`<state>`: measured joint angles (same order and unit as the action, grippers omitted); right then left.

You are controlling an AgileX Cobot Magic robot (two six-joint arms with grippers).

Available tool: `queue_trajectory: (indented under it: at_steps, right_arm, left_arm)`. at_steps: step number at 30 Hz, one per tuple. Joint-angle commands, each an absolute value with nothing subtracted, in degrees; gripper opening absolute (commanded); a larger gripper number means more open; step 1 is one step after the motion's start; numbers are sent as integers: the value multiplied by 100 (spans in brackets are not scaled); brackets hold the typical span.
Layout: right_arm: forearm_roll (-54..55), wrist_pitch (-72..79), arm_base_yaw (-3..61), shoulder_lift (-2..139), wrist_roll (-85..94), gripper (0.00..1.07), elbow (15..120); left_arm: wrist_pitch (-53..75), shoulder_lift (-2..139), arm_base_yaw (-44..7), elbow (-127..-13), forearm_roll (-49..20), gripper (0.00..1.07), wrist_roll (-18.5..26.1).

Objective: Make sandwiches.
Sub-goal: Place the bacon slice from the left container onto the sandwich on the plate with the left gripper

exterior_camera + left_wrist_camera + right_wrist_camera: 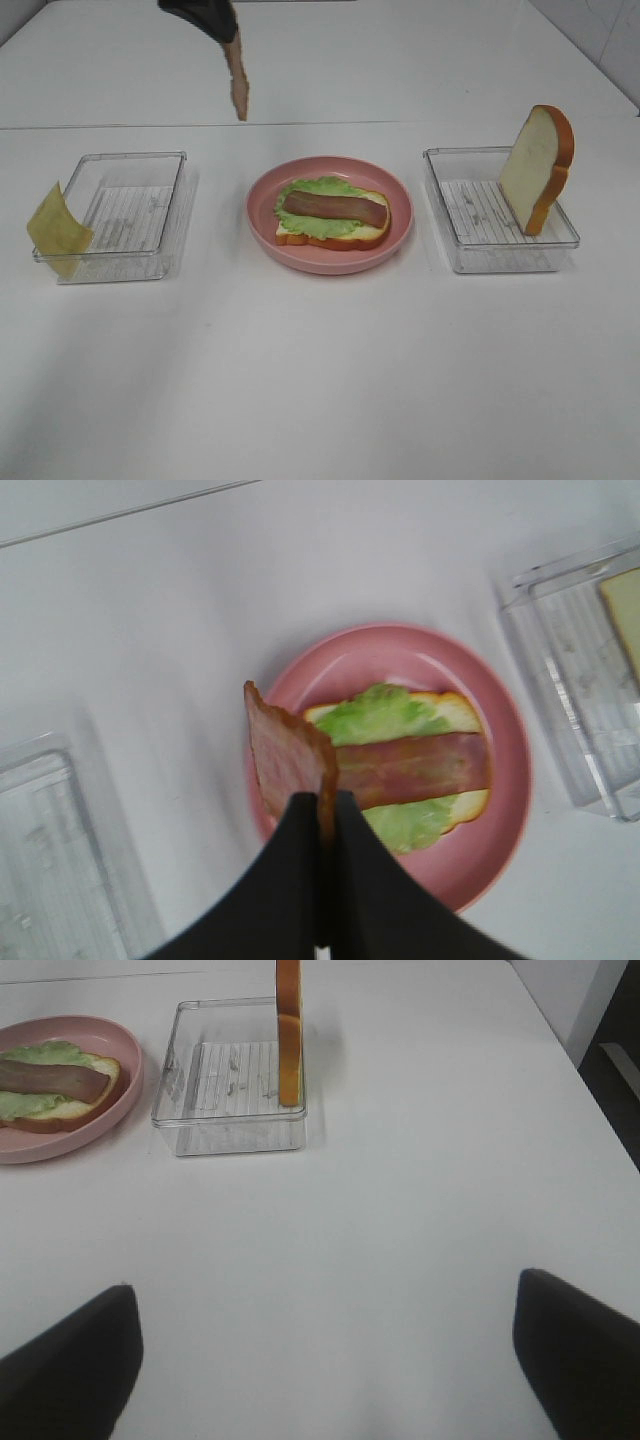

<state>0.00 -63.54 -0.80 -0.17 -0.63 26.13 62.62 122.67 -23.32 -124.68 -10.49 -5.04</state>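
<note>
Left wrist: bacon strip (285, 755) in left claw (327, 805), aloft, apart from sandwich (400, 720).

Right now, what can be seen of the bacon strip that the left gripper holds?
The bacon strip is a thin, flat, reddish-brown piece with paler streaks and an uneven edge, and it looks rubbery. The shut left gripper pinches one end between its black fingers. The rest hangs nearly straight down in the air, clear of the table and the pink plate. Only the gripper touches it.
</note>
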Motion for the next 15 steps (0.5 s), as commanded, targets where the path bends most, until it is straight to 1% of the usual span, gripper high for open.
queue_trajectory:
  at_steps: [1,2,4,5,7,10,12,15]
  right_arm:
    - [-52,-6297,-97,-212,-46,94,2595]
    - [-52,-6297,-97,-212,-46,94,2595]
    - [-52,-6297,-97,-212,-46,94,2595]
    - [-52,-6297,-97,-212,-46,94,2595]
    - [-52,-6297,-97,-212,-52,94,2595]
    - [-52,-6297,-97,-212,-52,94,2595]
    - [-52,-6297,-97,-212,-52,94,2595]
    - [-52,-6297,-97,-212,-52,94,2595]
  left_arm:
    - [5821,12422,-2676,-12479,-1180,0,-665]
    - [5821,12422,-2676,-12479,-1180,0,-665]
    - [5449,12622,-2979,-12479,-1312,0,-716]
    - [5449,12622,-2979,-12479,-1312,0,-716]
    - [5231,12794,-3151,-12479,-1501,0,-722]
    - [5145,12851,-3203,-12479,-1576,0,-722]
    - [4733,13086,-3346,-12479,-1874,0,-659]
    - [4498,13235,-3409,-12479,-2051,0,-653]
